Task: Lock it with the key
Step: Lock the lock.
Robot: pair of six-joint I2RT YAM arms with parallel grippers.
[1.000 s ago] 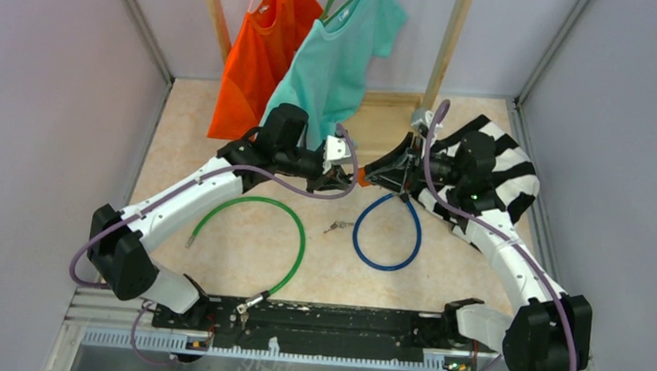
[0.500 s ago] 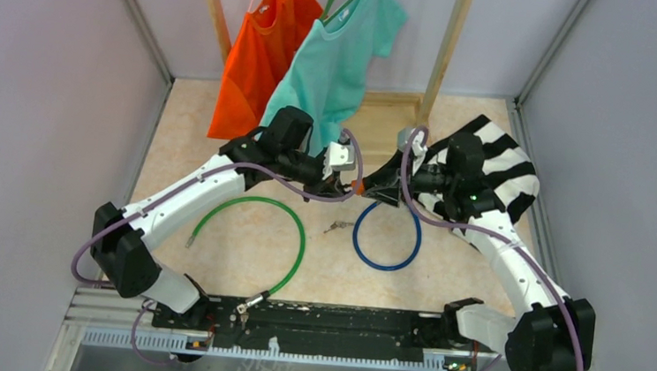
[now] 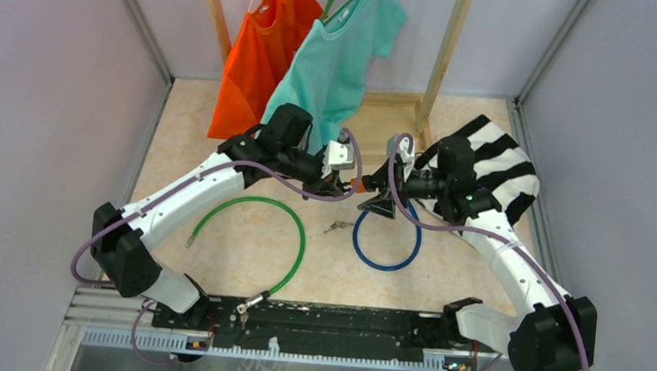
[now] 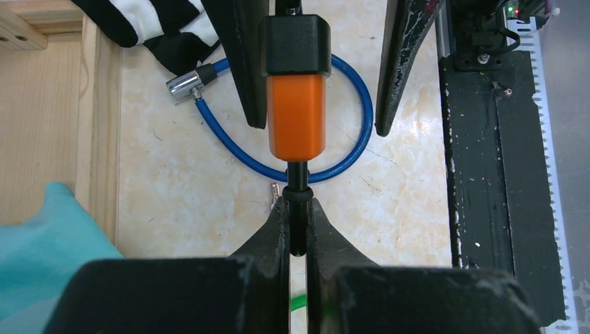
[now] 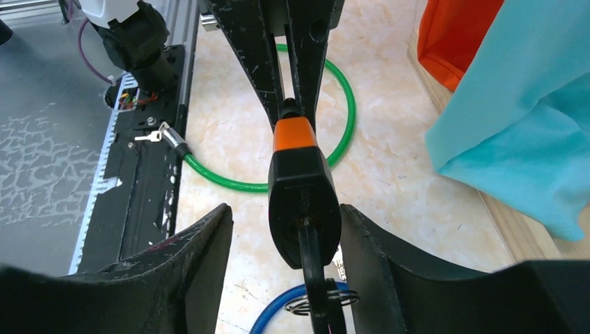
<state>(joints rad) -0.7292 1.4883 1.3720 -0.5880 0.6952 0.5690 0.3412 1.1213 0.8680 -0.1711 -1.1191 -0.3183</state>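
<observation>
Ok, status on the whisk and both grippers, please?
Left gripper shut on whisk, thin end. Right gripper open, jaws either side of black end. Nothing in the way.

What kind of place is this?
Probably a robot test booth: plain walls box in the table, two robot arms sit bolted at its edge, and shirts hang from a bare wooden frame.

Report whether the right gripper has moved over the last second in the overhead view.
Yes. The right gripper has shifted toward the near edge: it sat just beyond the blue cable loop, and now overlaps the loop's top.
</observation>
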